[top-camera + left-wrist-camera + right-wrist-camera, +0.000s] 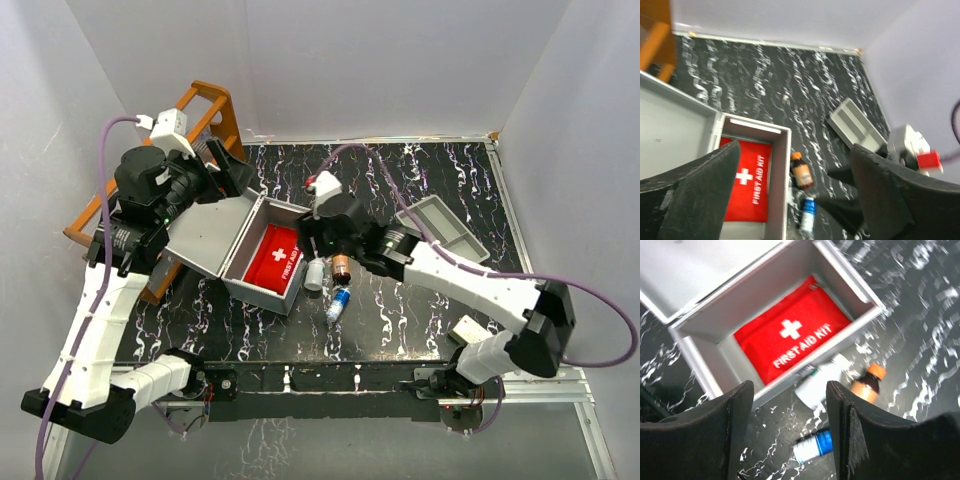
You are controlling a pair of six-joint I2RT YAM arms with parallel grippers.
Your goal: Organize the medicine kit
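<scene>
The medicine kit [243,272] stands open at mid-left, its lid [205,235] tipped back to the left. A red first-aid pouch [277,257] lies inside it. Just right of the kit's wall, a white bottle [315,274], a brown bottle with an orange cap [341,266] and a blue-and-white tube [338,305] lie on the table. My right gripper [320,243] hovers open above the white bottle [822,380] and the tube [815,446], with nothing between its fingers. My left gripper [232,172] is open and raised behind the lid, looking down on the pouch [747,180].
A shallow grey divided tray [440,228] sits at the back right. An orange wooden rack [205,105] leans at the far left corner behind the left arm. A small pale box [468,328] lies beside the right arm's base.
</scene>
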